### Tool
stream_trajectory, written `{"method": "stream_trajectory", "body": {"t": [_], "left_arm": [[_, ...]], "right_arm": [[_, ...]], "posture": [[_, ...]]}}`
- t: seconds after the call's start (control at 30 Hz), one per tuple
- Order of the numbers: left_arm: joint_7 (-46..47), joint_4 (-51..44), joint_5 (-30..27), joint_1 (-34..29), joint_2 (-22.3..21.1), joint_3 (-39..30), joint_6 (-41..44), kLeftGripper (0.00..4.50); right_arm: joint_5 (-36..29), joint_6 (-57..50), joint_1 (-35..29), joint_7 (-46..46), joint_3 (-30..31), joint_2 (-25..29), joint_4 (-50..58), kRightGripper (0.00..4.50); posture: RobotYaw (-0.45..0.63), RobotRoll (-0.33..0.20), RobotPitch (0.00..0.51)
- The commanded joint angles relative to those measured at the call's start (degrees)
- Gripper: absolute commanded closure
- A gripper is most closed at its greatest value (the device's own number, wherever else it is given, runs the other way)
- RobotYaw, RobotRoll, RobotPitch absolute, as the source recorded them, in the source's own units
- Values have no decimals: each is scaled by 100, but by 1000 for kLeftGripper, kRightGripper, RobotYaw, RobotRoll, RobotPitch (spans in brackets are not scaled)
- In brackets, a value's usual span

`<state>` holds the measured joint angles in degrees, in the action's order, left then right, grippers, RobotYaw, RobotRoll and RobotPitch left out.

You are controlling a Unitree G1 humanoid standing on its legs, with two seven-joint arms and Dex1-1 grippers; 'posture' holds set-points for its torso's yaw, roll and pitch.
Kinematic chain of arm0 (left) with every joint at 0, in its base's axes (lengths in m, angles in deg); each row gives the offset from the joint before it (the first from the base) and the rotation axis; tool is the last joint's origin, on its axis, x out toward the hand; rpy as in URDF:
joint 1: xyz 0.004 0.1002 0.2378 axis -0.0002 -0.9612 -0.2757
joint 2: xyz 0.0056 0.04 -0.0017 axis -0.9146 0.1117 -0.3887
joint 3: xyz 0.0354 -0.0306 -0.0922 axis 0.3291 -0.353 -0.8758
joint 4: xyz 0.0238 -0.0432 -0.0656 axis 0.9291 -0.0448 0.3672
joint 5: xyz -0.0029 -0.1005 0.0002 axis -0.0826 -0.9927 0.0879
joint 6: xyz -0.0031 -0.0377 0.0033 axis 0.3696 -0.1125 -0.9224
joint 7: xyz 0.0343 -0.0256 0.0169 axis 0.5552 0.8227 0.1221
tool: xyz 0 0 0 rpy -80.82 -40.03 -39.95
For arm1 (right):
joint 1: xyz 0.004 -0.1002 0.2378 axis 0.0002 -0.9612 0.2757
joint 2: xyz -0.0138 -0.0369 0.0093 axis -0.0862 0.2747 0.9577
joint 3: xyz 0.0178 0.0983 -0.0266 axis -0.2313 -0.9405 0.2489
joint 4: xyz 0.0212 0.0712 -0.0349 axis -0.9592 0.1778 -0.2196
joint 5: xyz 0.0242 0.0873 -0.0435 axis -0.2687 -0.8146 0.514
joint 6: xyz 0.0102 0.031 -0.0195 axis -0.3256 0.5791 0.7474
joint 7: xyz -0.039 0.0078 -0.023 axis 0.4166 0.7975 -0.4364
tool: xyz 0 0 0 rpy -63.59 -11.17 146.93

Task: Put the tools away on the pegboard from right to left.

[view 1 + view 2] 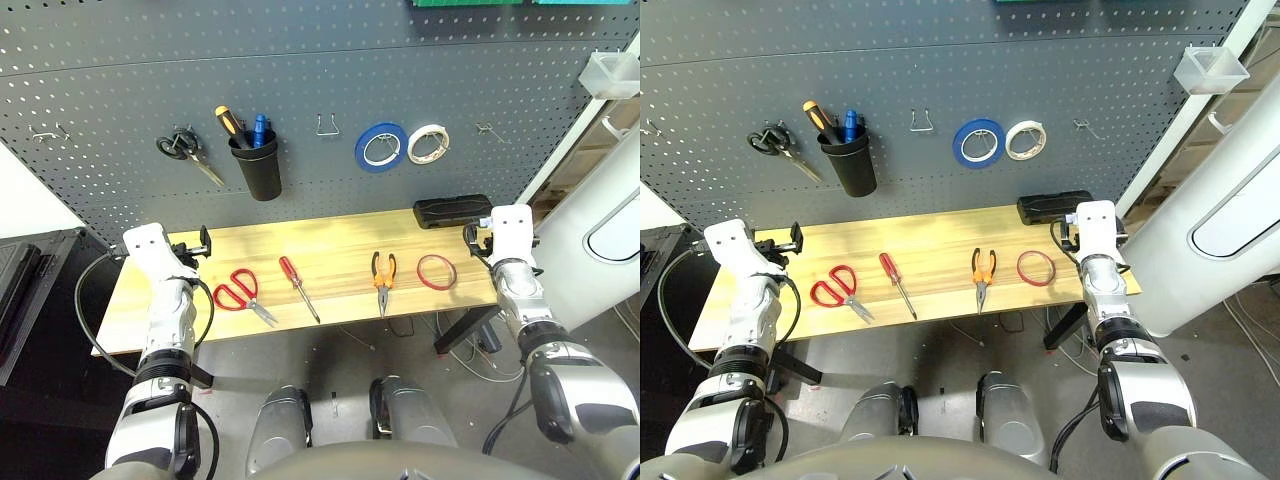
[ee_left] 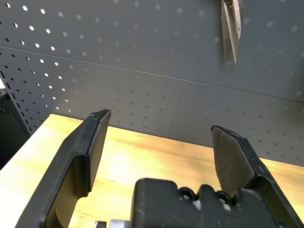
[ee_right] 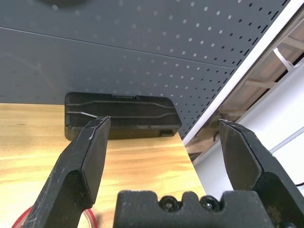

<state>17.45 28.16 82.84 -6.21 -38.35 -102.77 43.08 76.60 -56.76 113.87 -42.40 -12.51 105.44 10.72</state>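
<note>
Four tools lie in a row on the wooden table point(image 1: 330, 240) below the pegboard point(image 1: 300, 90).
Head view: from the table's right end, tape ring point(image 1: 437, 271), pliers point(image 1: 383, 277), screwdriver point(image 1: 297, 286), scissors point(image 1: 240, 293). Left wrist: left gripper point(image 2: 159, 142) spread, empty. Right wrist: right gripper point(image 3: 164, 145) spread, empty, facing a black case point(image 3: 121, 116).

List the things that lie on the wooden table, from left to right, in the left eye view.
red-handled scissors → red-handled screwdriver → orange-and-black-handled pliers → thin red tape ring → black case, at the back by the pegboard.
</note>
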Motion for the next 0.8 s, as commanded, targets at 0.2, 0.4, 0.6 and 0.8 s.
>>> {"method": "stream_trajectory", "body": {"t": [0.2, 0.4, 0.6, 0.8], "left_arm": [[-181, 31, 1, 62, -38, 68, 47, 43], [-1284, -438, -342, -77, -177, 131, 200, 43], [-3016, -1569, -755, -535, -526, 587, 838, 43], [-4228, -2756, -981, -1024, -956, 1081, 1515, 43]], "right_arm": [[-191, -153, -155, -371, -58, -25, 500, 0], [-242, -1007, -289, -698, 32, -94, 1140, 0], [-232, -2527, -366, -1282, 264, -45, 1990, 0], [-97, -3603, -360, -2286, 703, 298, 2565, 0]], "posture": [[-89, 0, 1], [-99, 0, 18], [-107, 0, 66], [-116, 0, 127]]}}
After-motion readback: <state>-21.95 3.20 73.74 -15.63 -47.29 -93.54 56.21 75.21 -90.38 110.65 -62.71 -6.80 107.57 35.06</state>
